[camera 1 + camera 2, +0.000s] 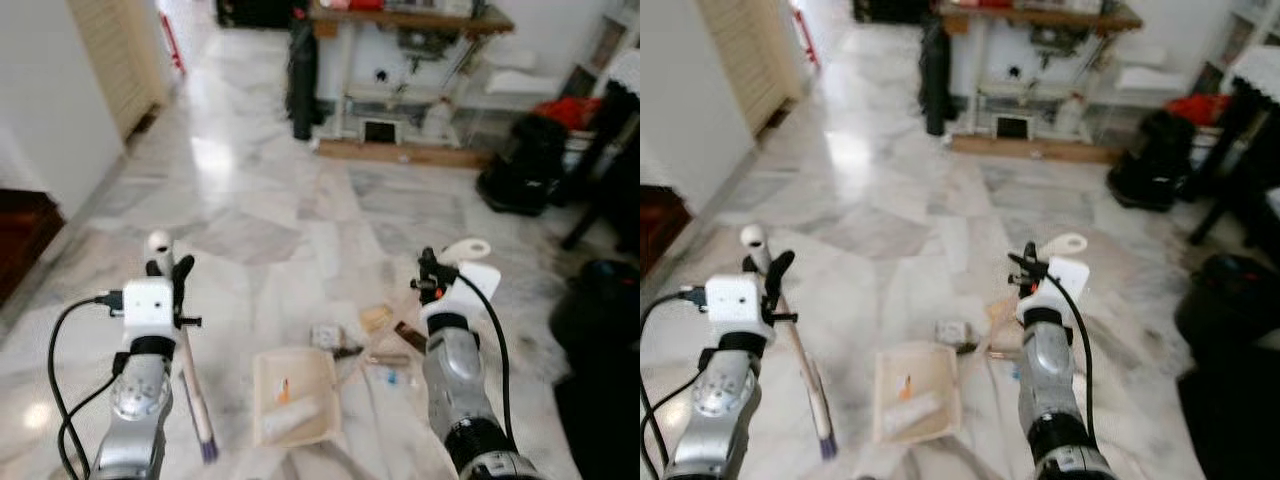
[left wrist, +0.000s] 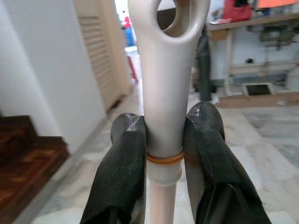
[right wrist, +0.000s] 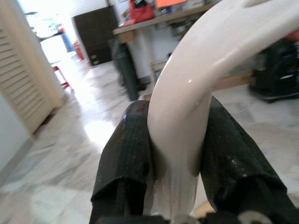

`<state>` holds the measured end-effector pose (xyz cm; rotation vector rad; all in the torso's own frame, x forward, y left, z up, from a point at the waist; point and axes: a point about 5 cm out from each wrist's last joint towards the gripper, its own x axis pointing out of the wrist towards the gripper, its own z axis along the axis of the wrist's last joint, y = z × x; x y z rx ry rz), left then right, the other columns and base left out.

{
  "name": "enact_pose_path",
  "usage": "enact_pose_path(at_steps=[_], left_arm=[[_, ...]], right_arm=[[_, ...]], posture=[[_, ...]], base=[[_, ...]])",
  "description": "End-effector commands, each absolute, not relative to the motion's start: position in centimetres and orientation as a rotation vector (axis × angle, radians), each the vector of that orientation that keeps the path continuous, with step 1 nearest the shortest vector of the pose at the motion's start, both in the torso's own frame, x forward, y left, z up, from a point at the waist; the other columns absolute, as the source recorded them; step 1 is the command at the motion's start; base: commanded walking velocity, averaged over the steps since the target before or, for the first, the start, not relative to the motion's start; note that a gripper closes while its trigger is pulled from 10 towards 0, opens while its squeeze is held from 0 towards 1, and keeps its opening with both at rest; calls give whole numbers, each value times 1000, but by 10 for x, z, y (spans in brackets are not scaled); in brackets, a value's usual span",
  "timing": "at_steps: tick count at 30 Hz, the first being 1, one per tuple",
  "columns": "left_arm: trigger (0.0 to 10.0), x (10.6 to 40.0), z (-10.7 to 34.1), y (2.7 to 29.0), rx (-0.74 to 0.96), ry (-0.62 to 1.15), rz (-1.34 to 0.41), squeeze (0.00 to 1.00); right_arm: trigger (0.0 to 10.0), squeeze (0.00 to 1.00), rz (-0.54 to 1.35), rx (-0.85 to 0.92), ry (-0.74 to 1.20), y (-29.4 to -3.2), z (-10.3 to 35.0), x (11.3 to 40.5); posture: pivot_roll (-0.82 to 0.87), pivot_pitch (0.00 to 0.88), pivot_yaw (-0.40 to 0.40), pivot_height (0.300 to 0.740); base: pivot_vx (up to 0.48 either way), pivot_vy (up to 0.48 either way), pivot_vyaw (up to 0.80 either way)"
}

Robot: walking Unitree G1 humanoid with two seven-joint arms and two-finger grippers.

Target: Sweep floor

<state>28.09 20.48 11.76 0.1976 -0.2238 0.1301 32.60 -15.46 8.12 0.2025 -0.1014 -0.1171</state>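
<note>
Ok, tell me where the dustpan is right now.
In the left eye view the cream dustpan lies on the marble floor between the two arms, low in the frame, with the litter pile just to its right and the broom to its left.

The marble floor (image 1: pixel 250 210) lies open ahead and to the left, as far as the white wall (image 1: pixel 40 110) and the louvred door (image 1: pixel 115 50). Between the two arms the way down is blocked by the cream dustpan (image 1: pixel 293 395) and, just beside it on the right, a scatter of litter (image 1: pixel 375 335). To the right, dark bags (image 1: pixel 520 165) and black furniture (image 1: pixel 600 130) crowd the floor, and a workbench (image 1: pixel 400 25) with a black bag (image 1: pixel 302 75) closes the far end.
</note>
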Motion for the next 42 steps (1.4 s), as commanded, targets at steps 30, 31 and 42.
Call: enact_pose_path(at_steps=[30,31,42], left_arm=[[10000,318,123,178,124,-248,-9,0],[10000,318,123,178,124,-248,-9,0],[10000,330,127,161,136,-258,-111,0]], right_arm=[[10000,0,-215,99,-177,-183,89,311],[10000,0,-215,99,-177,-183,89,311],[10000,0,-288,81,-161,-198,83,300]], posture=[[-13,0,64,740],[-13,0,64,740],[-31,0,82,740]], base=[[0,0,301],[0,0,0],[0,0,0]])
